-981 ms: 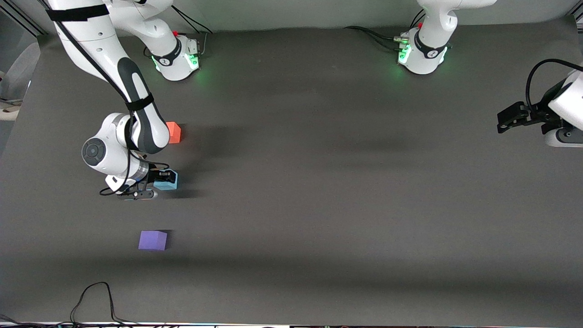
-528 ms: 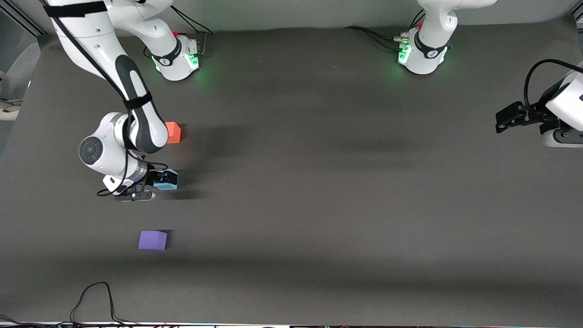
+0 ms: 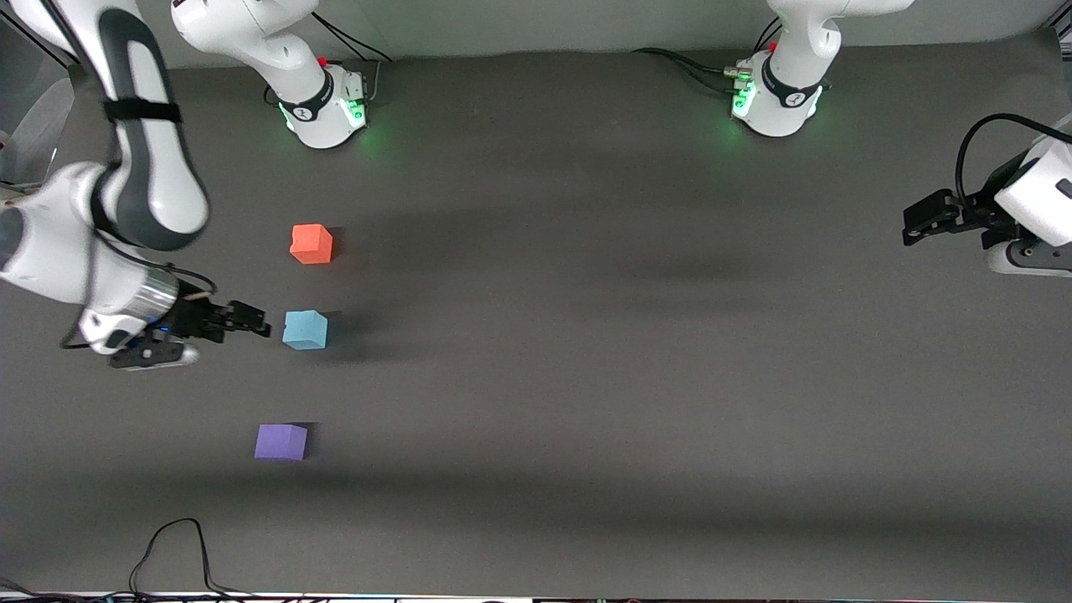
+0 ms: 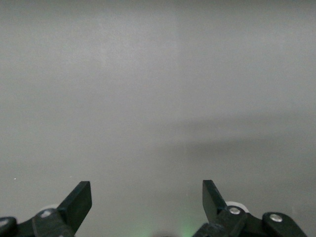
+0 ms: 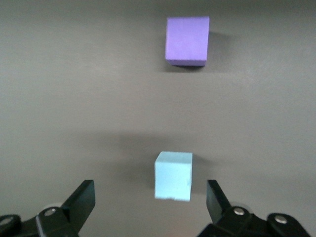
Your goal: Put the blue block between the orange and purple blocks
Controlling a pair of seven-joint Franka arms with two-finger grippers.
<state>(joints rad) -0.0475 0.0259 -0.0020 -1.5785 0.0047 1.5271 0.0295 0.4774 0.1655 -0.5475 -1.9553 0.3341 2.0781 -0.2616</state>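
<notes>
Blue block [image 3: 305, 329]: on the table between the orange block [image 3: 311, 244] and purple block [image 3: 281, 441] — free.
Right gripper [image 3: 249, 322]: high above the table, moving away from the blue block, fingers spread wide, empty.
Left gripper [image 3: 919, 222]: waiting at the left arm's end of the table — fingers wide apart.

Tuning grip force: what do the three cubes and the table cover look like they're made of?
Blue block, orange block, purple block: probably foam or another soft matte material, with flat colour, no glare and slightly soft edges. Table cover: dark grey, matte, cloth- or felt-like, no reflections. Right gripper open high above the table, moving away from the blue block; left gripper open, waiting.
</notes>
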